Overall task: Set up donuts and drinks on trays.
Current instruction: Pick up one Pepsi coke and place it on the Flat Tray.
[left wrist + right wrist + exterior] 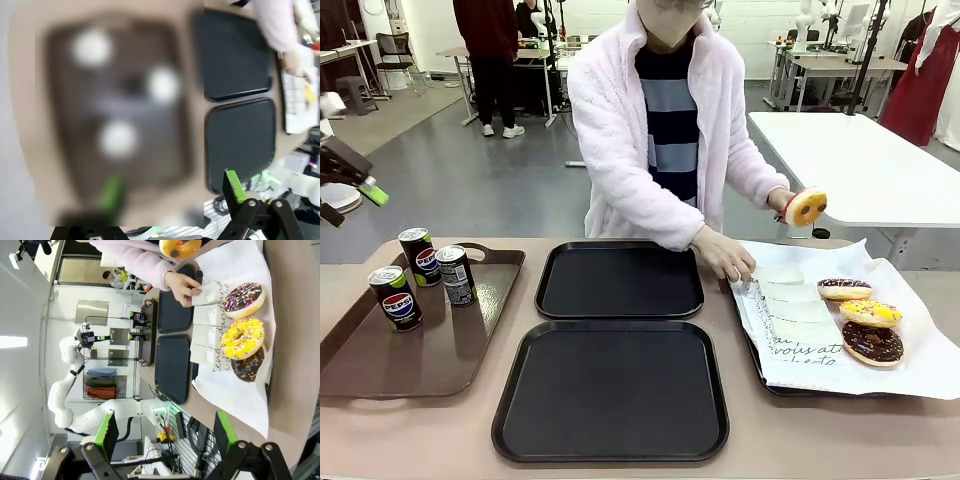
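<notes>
Black trays (620, 280) sit bare. Left pincer (172, 187) and right pincer (165, 422) gape wide, empty. A hand (784, 203) holds up a golden donut (808, 208).

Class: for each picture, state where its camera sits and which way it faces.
Front: between the arms, facing the person across the table; left fingers at left.
Left wrist: above the brown tray, looking down; left fingers at bottom.
Right wrist: at the right end, looking past donuts; right fingers at bottom.
Shared: both black trays.

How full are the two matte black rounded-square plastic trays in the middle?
Both empty: the near black tray and far black tray show only bare surfaces.
</notes>
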`<state>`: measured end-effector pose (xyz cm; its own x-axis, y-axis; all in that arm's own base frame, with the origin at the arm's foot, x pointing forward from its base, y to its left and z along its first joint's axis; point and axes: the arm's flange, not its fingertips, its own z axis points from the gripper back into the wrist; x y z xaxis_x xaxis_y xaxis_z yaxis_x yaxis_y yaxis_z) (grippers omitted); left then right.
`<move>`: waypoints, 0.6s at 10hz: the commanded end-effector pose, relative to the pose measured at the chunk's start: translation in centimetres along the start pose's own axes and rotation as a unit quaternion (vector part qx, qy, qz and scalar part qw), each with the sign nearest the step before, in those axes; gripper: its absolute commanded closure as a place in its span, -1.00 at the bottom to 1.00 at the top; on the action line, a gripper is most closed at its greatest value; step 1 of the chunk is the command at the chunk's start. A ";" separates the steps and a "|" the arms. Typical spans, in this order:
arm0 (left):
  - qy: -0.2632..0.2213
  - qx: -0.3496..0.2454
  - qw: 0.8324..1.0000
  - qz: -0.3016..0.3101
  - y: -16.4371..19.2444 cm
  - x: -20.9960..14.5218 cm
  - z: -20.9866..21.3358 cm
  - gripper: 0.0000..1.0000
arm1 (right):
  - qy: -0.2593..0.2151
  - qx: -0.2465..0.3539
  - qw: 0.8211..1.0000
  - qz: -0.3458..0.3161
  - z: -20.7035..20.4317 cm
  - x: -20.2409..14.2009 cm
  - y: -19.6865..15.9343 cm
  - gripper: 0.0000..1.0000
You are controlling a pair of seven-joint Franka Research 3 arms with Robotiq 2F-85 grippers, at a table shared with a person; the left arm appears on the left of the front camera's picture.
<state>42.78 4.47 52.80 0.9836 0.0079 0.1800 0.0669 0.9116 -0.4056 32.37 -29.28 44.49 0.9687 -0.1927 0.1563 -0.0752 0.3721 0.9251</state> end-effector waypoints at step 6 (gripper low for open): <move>0.055 0.149 0.985 0.070 -6.4 6.1 -10.1 -1.00 | 0.002 0.004 1.000 -0.005 0.0 -0.1 0.1 -1.00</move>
<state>48.53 -4.68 47.09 0.9968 0.0733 0.0321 -0.0657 0.9788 -0.1942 32.39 -29.26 44.48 0.9690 -0.1920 0.1557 -0.0749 0.3721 0.9252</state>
